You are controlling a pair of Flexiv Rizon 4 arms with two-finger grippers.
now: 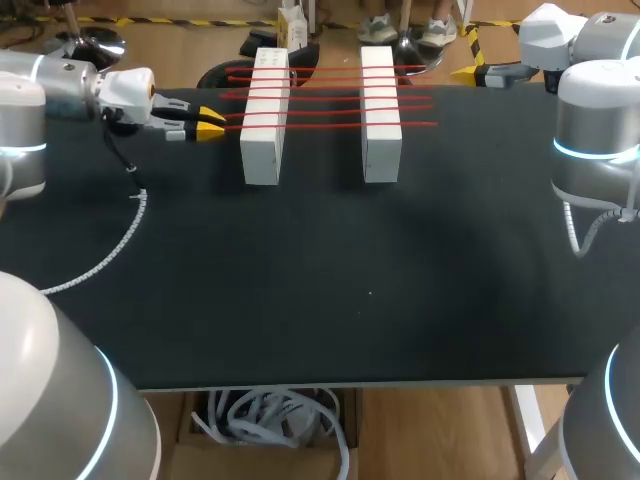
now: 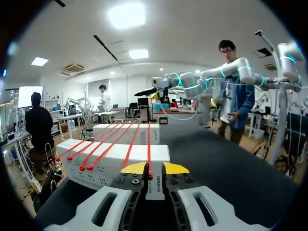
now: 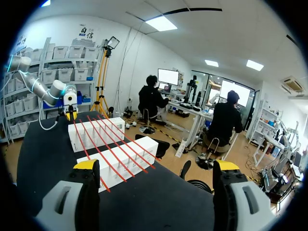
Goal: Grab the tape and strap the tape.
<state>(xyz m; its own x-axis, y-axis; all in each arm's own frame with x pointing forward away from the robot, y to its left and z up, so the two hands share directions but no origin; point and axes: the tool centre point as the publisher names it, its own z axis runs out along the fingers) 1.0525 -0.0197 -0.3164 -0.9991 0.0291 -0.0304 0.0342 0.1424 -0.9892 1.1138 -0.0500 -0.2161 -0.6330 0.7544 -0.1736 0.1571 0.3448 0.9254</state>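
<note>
Along the far edge of the worktop [image 1: 330, 300], two white blocks [image 1: 264, 115] stood side by side with six red tapes [image 1: 330, 97] strung across their tops, as the two-armed robot worked at strapping them down. The left gripper [image 1: 210, 122], just beside the outer end of the left-hand block near the far left corner, was closing on the end of one tape [image 2: 148, 149], the thin red strand not yet pinched between its yellow tips and running straight ahead over both blocks. The other five strands lay alongside it, their ends hanging free at the block's edge. The right gripper [image 3: 156, 166] hung at the far right corner, well apart from the blocks, its fingers spread wide and holding nothing. The grab was still being made; after it, the next move would probably call for the left arm to draw the strand taut in line with its neighbours and settle it without dragging the light blocks off their places. The right arm may be needed to take or steady the opposite end. Too sharp a pull could slip the thin tape out of the pinch or tip a block.
</note>
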